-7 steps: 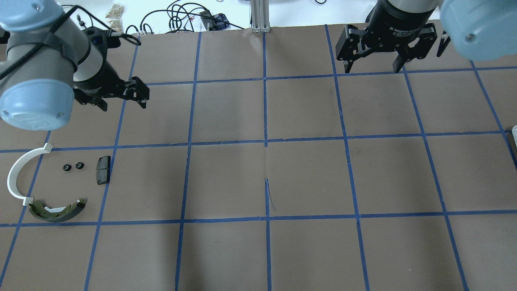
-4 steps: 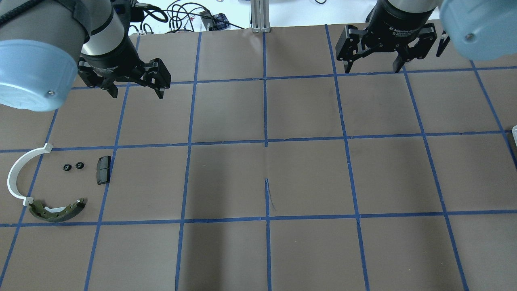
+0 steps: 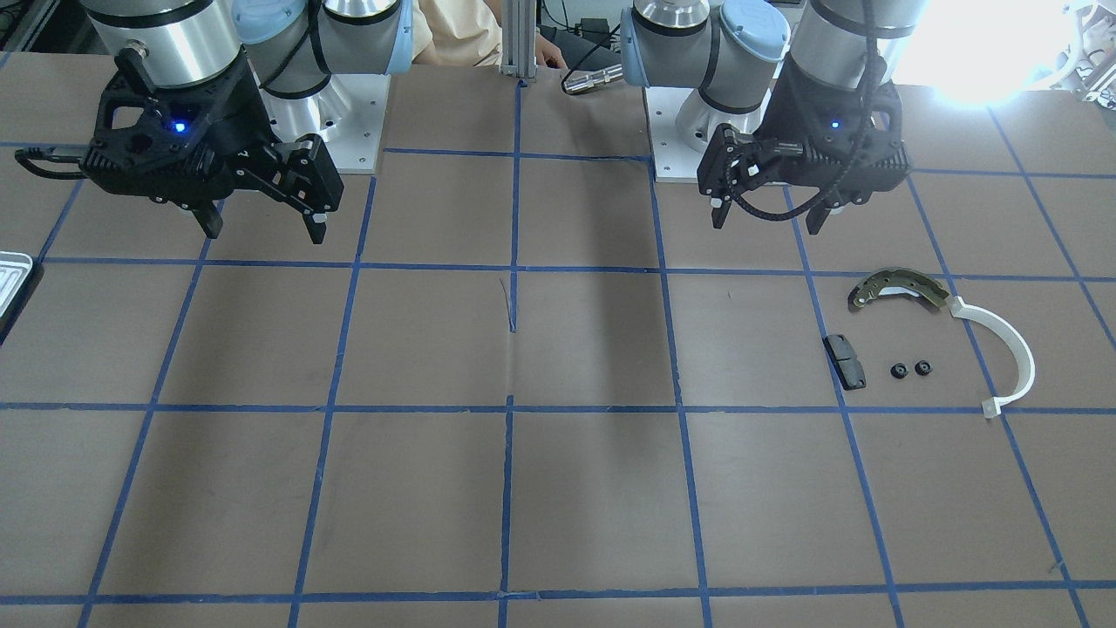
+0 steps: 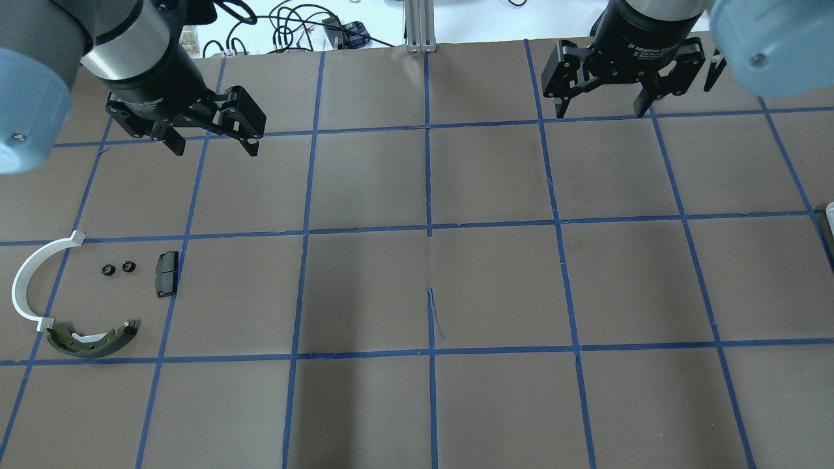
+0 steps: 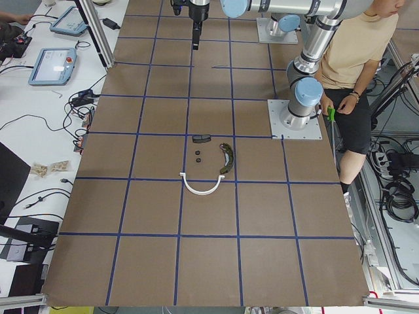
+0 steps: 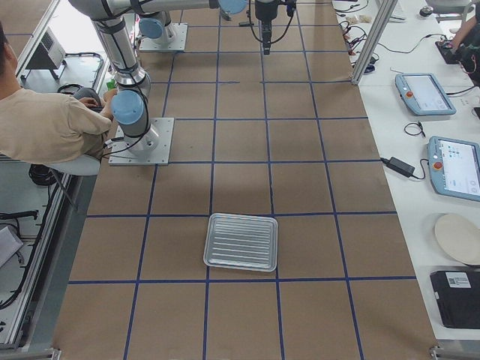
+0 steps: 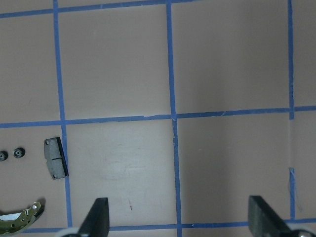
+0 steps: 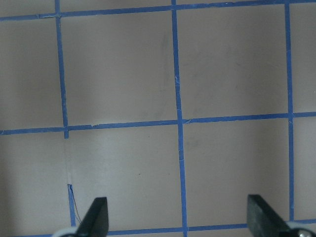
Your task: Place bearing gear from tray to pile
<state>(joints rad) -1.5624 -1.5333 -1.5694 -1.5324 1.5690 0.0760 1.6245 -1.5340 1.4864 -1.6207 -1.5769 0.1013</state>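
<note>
The pile lies at the table's left: a white plastic arc [image 4: 29,277], an olive-brass brake shoe [image 4: 91,339], a black pad [image 4: 166,273] and two small black bearing gears [image 4: 108,269] between arc and pad. The silvery ribbed tray [image 6: 241,241] sits at the far right end; I see no part on it. My left gripper [image 4: 214,146] is open and empty, held high behind the pile. It looks down on the pad [image 7: 55,157]. My right gripper [image 4: 601,111] is open and empty at the back right.
An aluminium post [image 4: 417,26] and cables stand beyond the table's far edge. A person [image 5: 357,59] sits by the robot bases. Tablets [image 6: 424,94] lie on a side table. The tray's corner shows at the overhead view's right edge [image 4: 830,210].
My left arm has swung up and toward the table's back, carrying its open gripper a little right and turning it to face down. The right arm has not moved.
</note>
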